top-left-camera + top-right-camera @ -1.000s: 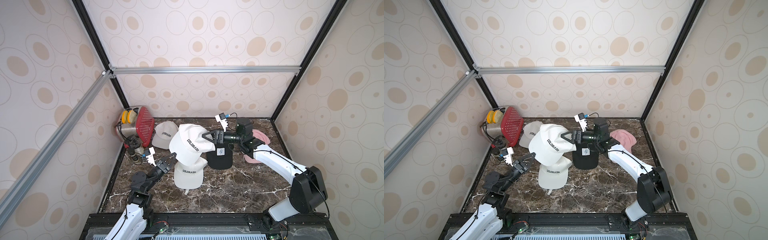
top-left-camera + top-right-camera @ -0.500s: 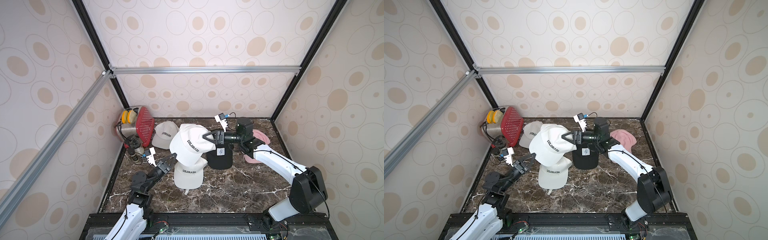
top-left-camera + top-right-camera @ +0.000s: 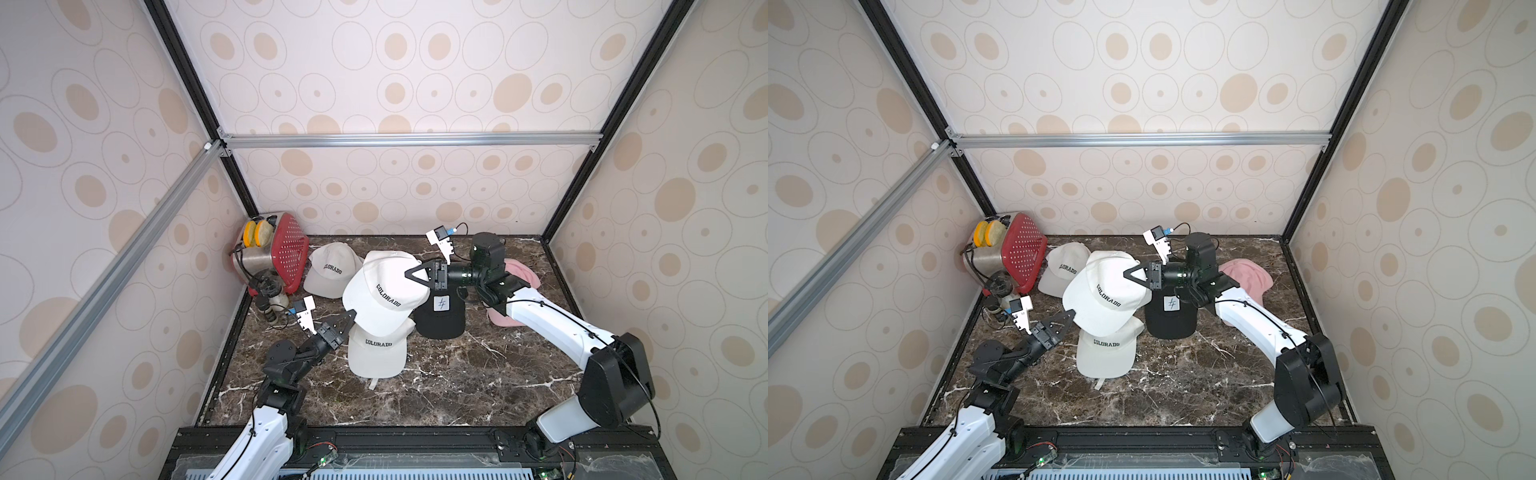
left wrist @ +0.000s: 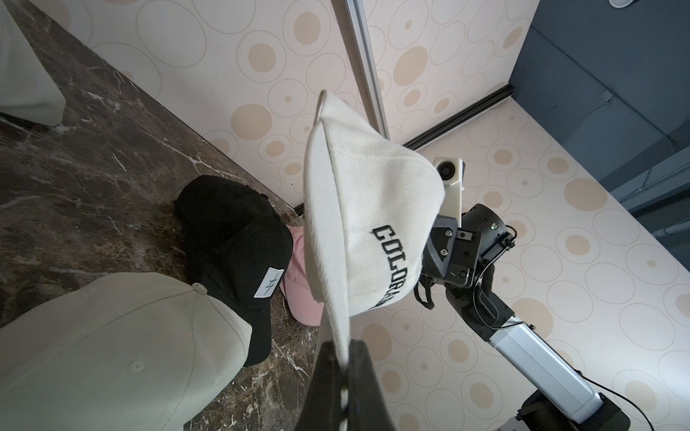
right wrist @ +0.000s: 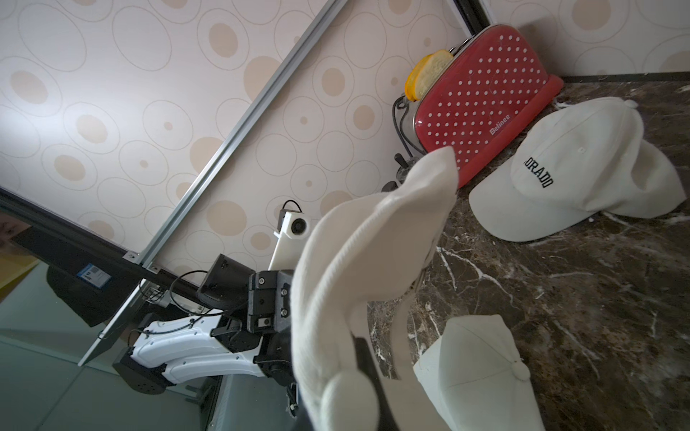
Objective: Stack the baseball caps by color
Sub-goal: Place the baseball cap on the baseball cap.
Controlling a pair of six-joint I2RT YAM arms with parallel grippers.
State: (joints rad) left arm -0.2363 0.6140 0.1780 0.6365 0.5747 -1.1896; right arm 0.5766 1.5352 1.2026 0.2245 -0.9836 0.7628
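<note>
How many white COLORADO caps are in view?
3. The lifted cap is held aloft at centre, the front cap lies on the table below it, and the rear cap sits beside the red toaster. More could be hidden underneath.

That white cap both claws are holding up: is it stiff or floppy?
On the raised white cap, the brim looks flat where the left claw pinches it, so probably stiff. The crown folds and bunches by the right claw, so probably soft. Two pinches hold it aloft: likely light.
</note>
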